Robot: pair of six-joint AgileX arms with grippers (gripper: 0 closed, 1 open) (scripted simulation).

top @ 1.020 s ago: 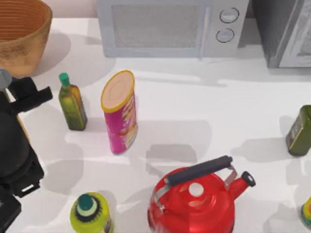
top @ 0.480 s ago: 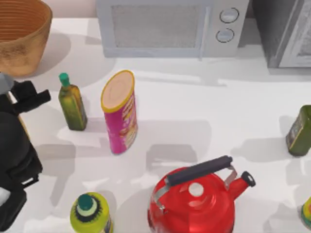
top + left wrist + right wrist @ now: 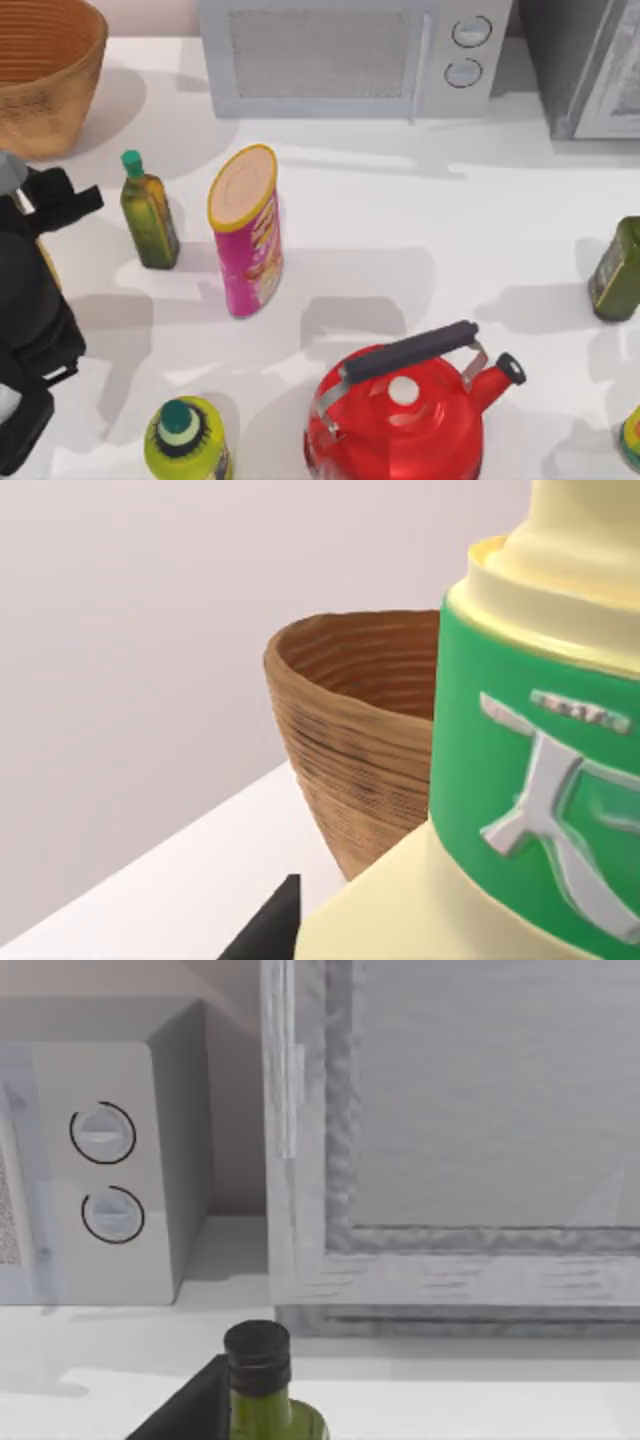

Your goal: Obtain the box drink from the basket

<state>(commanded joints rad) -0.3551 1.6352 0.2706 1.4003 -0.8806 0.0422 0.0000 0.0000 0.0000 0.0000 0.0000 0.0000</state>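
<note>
Your left hand point(image 3: 50, 205) sits just beside the basket point(image 3: 45, 75), the box drink point(image 3: 520, 780) right against its camera; I cannot tell whether it's clamped. Swing wide and you risk toppling the oil bottle point(image 3: 148, 212).

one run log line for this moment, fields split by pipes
left arm: top view's left edge, below round woven wicker basket | pale yellow green-banded box drink: close before left wrist camera | right arm: parked

A green band around the pale yellow box drink point(image 3: 520, 780) carries a large silver character resembling 天; no other lettering is legible.
</note>
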